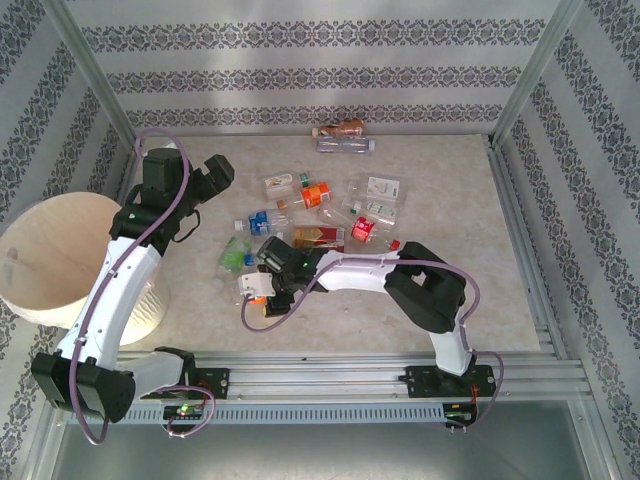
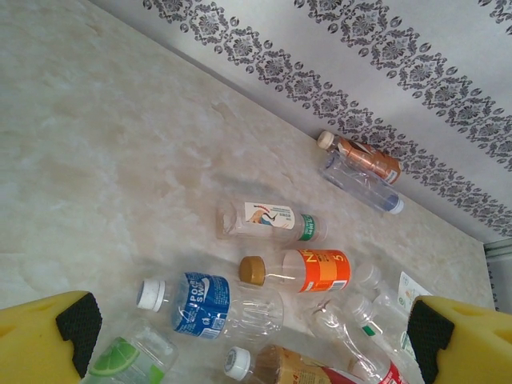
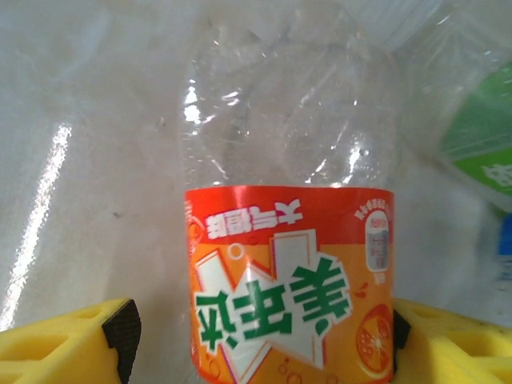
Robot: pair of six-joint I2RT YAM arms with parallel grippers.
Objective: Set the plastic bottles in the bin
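Several plastic bottles lie scattered mid-table. My right gripper (image 1: 268,285) (image 3: 258,340) is low near the front and straddles an orange-labelled bottle (image 1: 252,288) (image 3: 288,280) lying on the table. Its right pad touches the label, while a gap remains at the left pad, so it is open. My left gripper (image 1: 215,175) (image 2: 252,328) hangs open and empty high over bare table, to the left of the bottles. The cream bin (image 1: 50,260) stands at the left, beside the left arm.
A brown bottle (image 1: 345,128) (image 2: 368,158) and a clear one (image 1: 345,146) lie against the back wall. A green-labelled bottle (image 1: 235,255) (image 3: 480,136) lies close to the right gripper. Metal frame rails (image 1: 520,210) border the table on the right and front.
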